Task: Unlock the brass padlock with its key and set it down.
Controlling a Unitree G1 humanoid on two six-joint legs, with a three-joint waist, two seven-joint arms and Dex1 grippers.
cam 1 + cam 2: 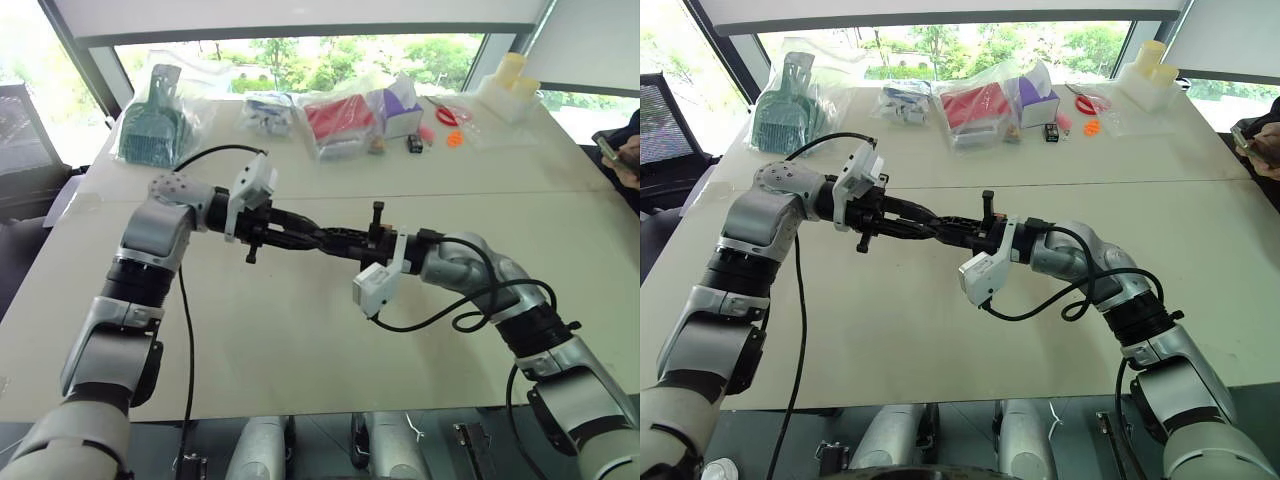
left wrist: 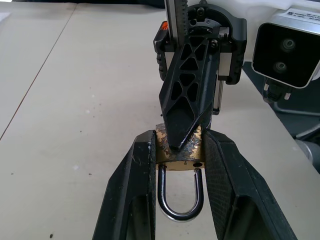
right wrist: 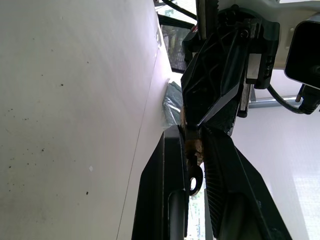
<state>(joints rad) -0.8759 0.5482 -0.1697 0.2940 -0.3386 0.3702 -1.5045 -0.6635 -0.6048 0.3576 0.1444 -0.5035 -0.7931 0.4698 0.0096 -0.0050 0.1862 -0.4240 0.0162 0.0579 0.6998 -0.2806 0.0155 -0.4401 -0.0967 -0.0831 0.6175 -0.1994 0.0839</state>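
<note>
Halfway-ish: the left tool (image 2: 175, 165) grips the brass padlock (image 2: 179, 150) in mid-air above the surface (image 1: 300, 340), the right tool (image 3: 192, 165) pinches its key (image 3: 194, 180), shackle looks popped open, nothing set down.

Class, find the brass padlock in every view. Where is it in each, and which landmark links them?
Left wrist view: the brass padlock sits centre, clamped in the left gripper's jaws, shackle toward the camera.
Right wrist view: a brass sliver mid-picture, just beyond the key in the right gripper's jaws.
Left eye view: hidden where both grippers meet mid-picture.
Right eye view: likewise, left of centre.
Shared landmark: the right gripper, tipped against the lock.
</note>
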